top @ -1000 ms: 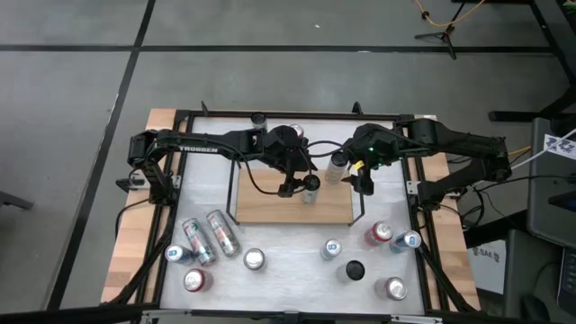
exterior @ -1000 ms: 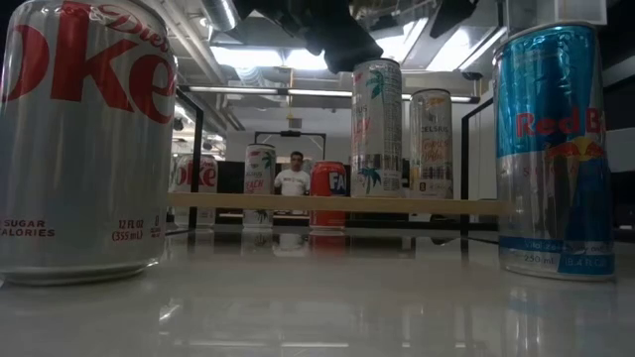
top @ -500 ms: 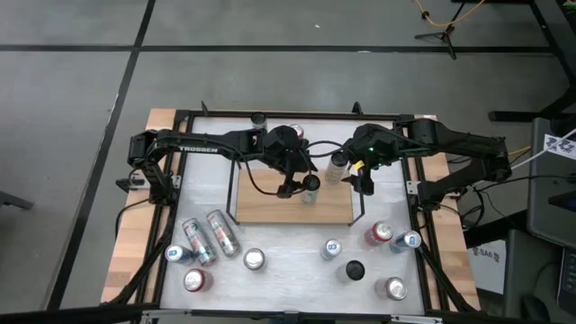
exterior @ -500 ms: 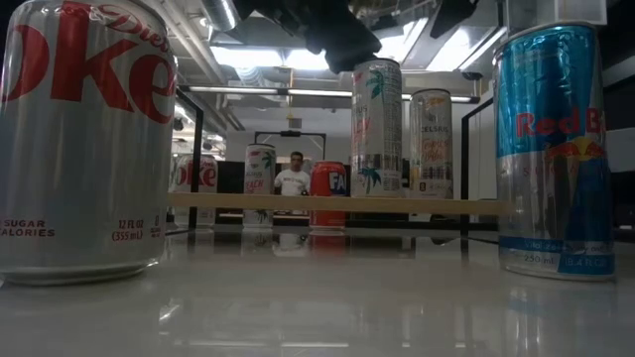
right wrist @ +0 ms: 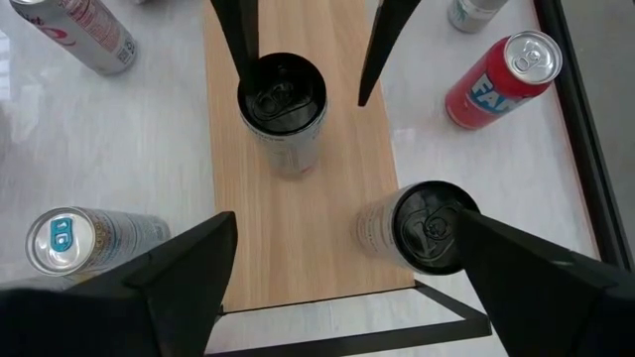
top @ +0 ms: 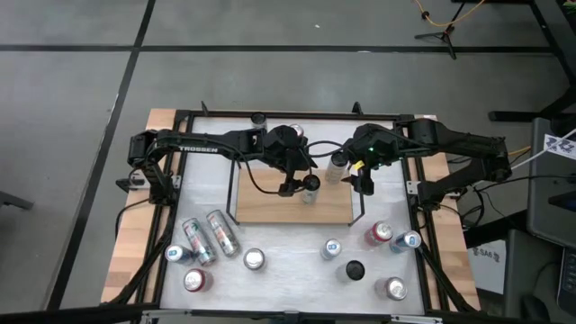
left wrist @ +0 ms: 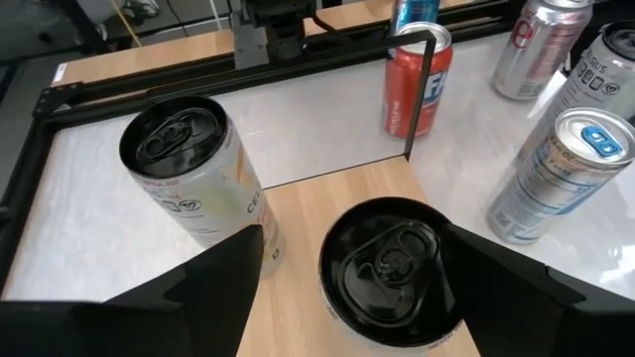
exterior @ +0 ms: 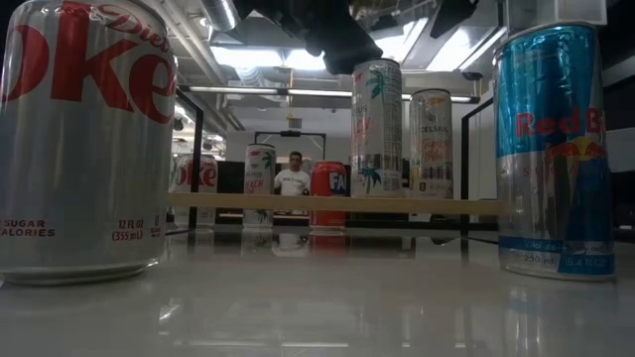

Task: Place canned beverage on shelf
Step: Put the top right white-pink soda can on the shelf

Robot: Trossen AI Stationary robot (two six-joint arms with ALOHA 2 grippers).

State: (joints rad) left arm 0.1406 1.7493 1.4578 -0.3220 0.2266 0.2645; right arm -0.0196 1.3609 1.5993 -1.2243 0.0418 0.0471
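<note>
Straddling the black-topped can [left wrist: 390, 270] on the shelf [top: 270, 205], left tool [left wrist: 347, 273] stands apart, not gripping.

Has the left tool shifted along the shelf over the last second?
No. The left tool sits at the same spot over the shelf, astride the black-topped can.

A person [exterior: 293, 177] stands far behind the white table [top: 288, 256], beyond the grey floor [top: 81, 81].
</note>
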